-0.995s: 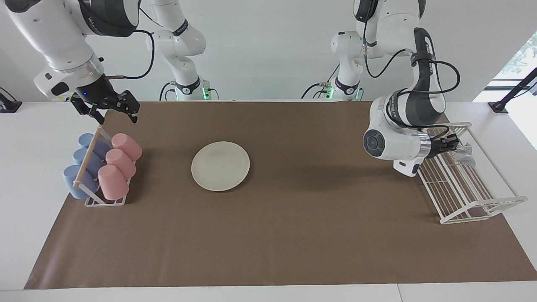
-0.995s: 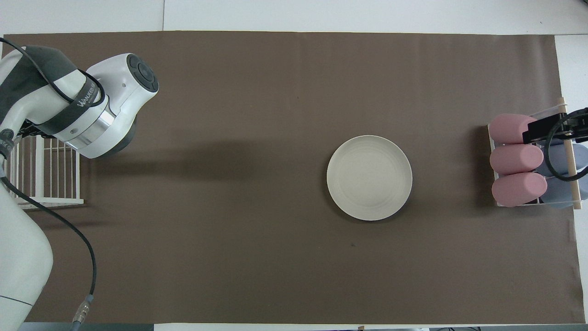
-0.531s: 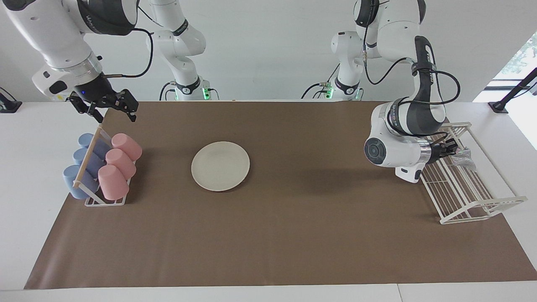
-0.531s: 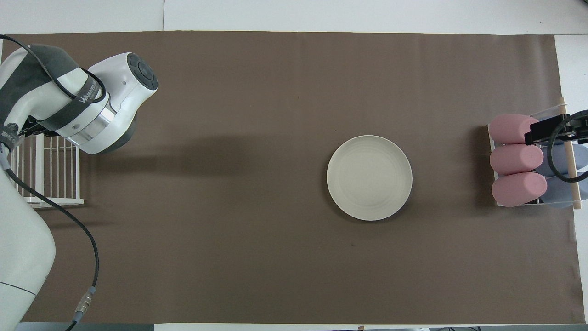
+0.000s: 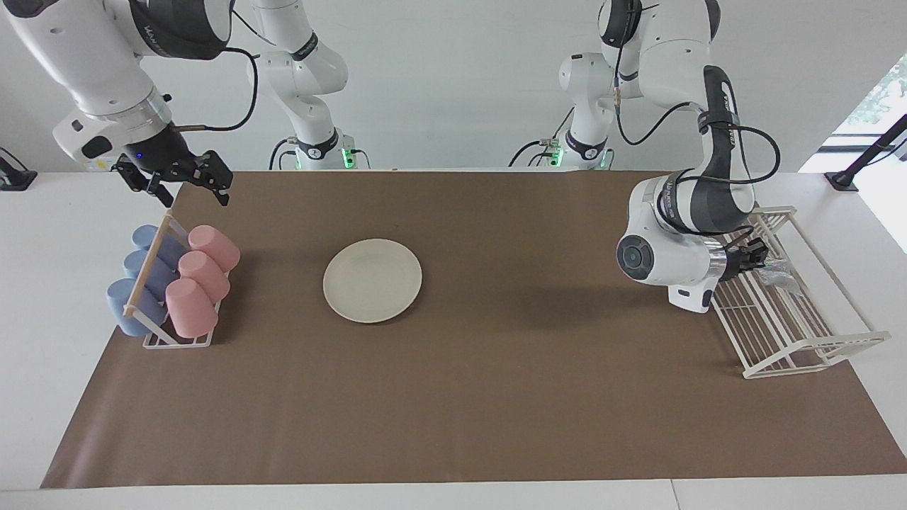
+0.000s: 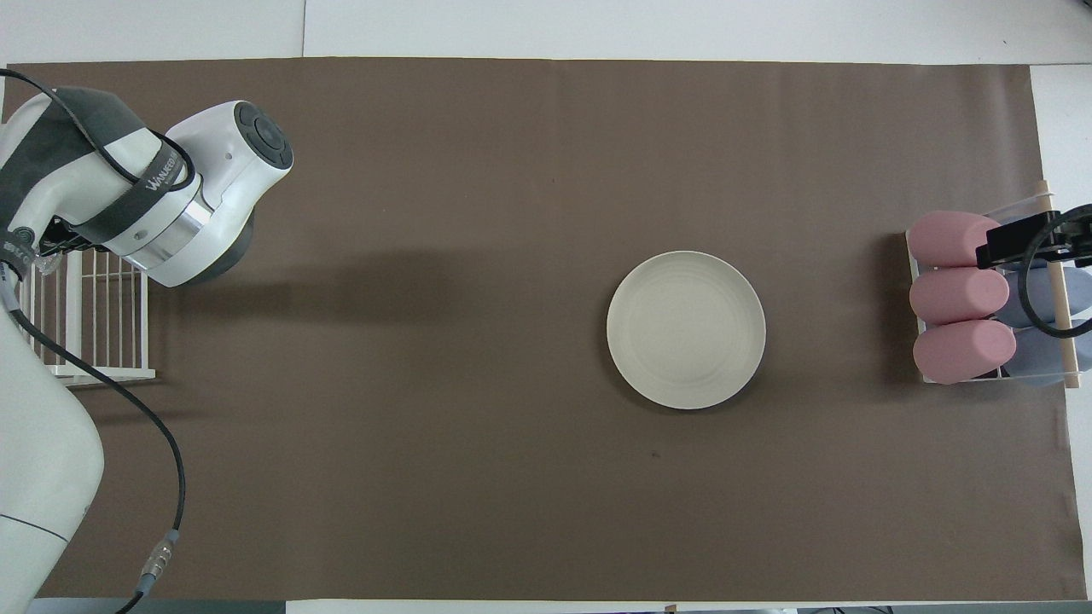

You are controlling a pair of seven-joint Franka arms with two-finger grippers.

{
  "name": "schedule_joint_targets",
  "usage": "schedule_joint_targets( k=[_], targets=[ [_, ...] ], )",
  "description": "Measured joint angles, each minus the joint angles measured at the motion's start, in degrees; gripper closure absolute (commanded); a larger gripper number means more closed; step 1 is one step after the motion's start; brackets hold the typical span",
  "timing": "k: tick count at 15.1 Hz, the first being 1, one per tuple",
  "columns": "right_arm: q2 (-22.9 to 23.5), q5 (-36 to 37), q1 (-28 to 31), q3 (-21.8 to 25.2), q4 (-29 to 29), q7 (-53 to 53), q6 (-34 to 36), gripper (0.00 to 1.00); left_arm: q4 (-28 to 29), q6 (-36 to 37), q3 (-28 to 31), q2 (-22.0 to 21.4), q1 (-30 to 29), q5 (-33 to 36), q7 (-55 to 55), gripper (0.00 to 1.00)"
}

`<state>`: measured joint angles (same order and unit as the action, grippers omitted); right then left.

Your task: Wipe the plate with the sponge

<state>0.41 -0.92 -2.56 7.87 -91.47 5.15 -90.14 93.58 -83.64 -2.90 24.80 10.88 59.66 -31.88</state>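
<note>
The cream-white plate (image 5: 372, 280) (image 6: 686, 329) lies flat on the brown mat, much nearer the cup rack than the wire rack. The silvery, wrinkly sponge (image 5: 779, 270) sits just above the wires of the white rack, at the tips of my left gripper (image 5: 758, 255). That gripper reaches in sideways and is shut on the sponge. In the overhead view the left arm's wrist (image 6: 196, 200) hides that gripper. My right gripper (image 5: 197, 197) (image 6: 1028, 243) hangs open and holds nothing, over the cup rack.
A white wire dish rack (image 5: 801, 333) (image 6: 85, 341) stands at the left arm's end of the table. A small rack with pink cups (image 5: 191, 283) (image 6: 960, 296) and blue cups (image 5: 134, 283) stands at the right arm's end. The brown mat (image 5: 496, 397) covers most of the table.
The left wrist has sunk a little and shifted slightly over the wire rack, and the sponge has moved with it. The right gripper has not moved. The plate has not moved.
</note>
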Motion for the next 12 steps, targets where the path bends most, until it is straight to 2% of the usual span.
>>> schedule_joint_targets(
  k=[1, 2, 7, 8, 10, 12],
  targets=[
    [0.0, 0.0, 0.0, 0.0, 0.0, 0.0, 0.0, 0.00, 0.0, -0.1, 0.0, 0.0, 0.0, -0.1, 0.0, 0.69],
    [0.0, 0.0, 0.0, 0.0, 0.0, 0.0, 0.0, 0.00, 0.0, -0.2, 0.0, 0.0, 0.0, -0.2, 0.0, 0.36],
    [0.0, 0.0, 0.0, 0.0, 0.0, 0.0, 0.0, 0.00, 0.0, -0.9, 0.0, 0.0, 0.0, -0.3, -0.3, 0.24],
    [0.0, 0.0, 0.0, 0.0, 0.0, 0.0, 0.0, 0.00, 0.0, -1.0, 0.0, 0.0, 0.0, -0.3, -0.3, 0.19],
    [0.0, 0.0, 0.0, 0.0, 0.0, 0.0, 0.0, 0.00, 0.0, -1.0, 0.0, 0.0, 0.0, -0.5, -0.3, 0.00],
    [0.0, 0.0, 0.0, 0.0, 0.1, 0.0, 0.0, 0.00, -0.1, -1.2, -0.1, 0.0, 0.0, -2.2, -0.4, 0.00]
  ],
)
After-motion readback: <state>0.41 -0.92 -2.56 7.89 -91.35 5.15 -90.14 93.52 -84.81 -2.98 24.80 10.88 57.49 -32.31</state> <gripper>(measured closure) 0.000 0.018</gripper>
